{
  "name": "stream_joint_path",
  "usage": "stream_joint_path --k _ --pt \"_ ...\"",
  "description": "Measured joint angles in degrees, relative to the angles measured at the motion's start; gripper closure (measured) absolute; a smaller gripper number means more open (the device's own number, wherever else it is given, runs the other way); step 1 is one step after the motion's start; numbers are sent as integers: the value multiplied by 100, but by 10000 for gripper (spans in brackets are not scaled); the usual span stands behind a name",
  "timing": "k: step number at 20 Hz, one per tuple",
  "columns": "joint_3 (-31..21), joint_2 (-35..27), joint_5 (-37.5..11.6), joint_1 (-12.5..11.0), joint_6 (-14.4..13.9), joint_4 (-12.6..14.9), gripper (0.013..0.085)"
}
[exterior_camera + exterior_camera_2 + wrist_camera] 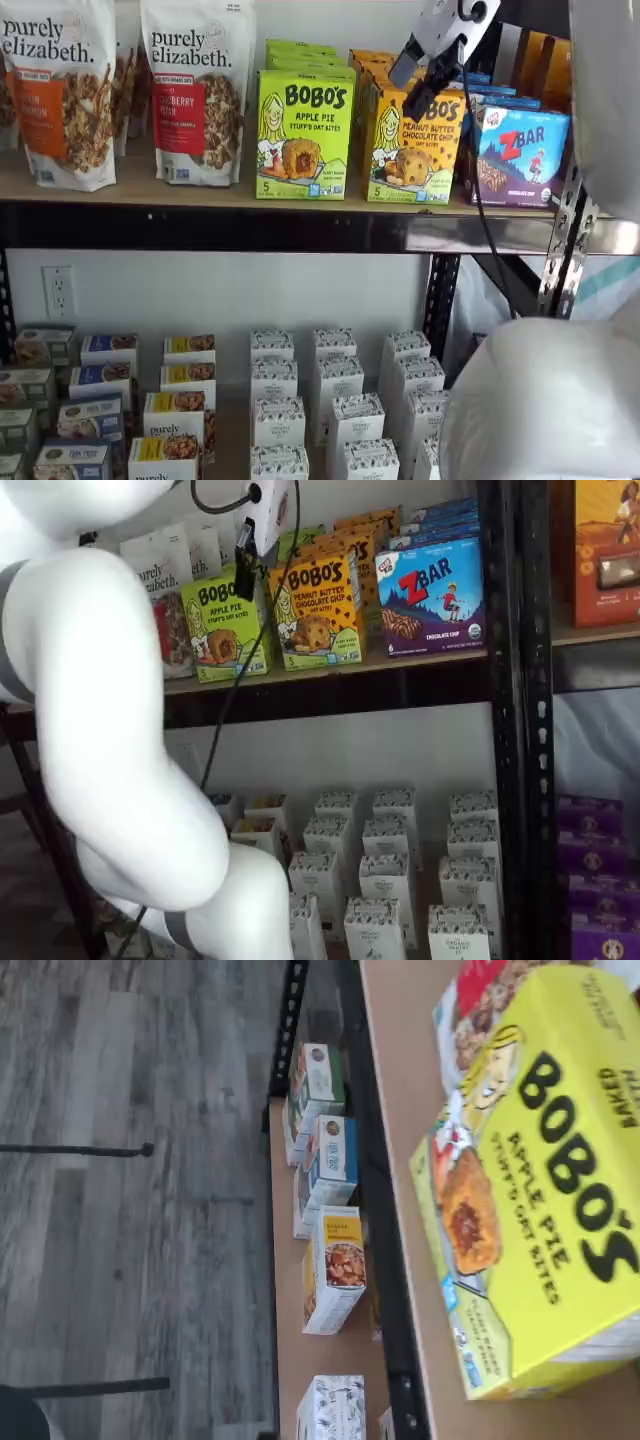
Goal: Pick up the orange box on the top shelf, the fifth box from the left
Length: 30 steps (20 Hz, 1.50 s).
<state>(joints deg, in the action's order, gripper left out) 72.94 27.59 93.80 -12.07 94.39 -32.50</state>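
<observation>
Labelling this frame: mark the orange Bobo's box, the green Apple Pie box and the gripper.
orange box (pixel 408 150), a shelf view, on its front panel below the logo.
green Apple Pie box (pixel 300 140), a shelf view, middle of its front.
gripper (pixel 417 85), a shelf view, at its black fingers' tips.

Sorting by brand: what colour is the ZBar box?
Blue, clearest in a shelf view: ZBar box.

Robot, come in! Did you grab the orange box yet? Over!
Gripper at the orange box, jaws unclear. Box on the top shelf, not grabbed. Cable hangs nearby.
</observation>
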Motion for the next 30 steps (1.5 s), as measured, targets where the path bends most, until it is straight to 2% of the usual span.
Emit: stream_joint_path --k 7,13,19,30 --pt "302 -323 -96 -326 205 -349 130" --pt "162 -335 -783 -374 314 -524 130" --pt "101 -413 -1218 -288 401 -319 130" --pt "234 -734 -1263 -248 594 236 130"
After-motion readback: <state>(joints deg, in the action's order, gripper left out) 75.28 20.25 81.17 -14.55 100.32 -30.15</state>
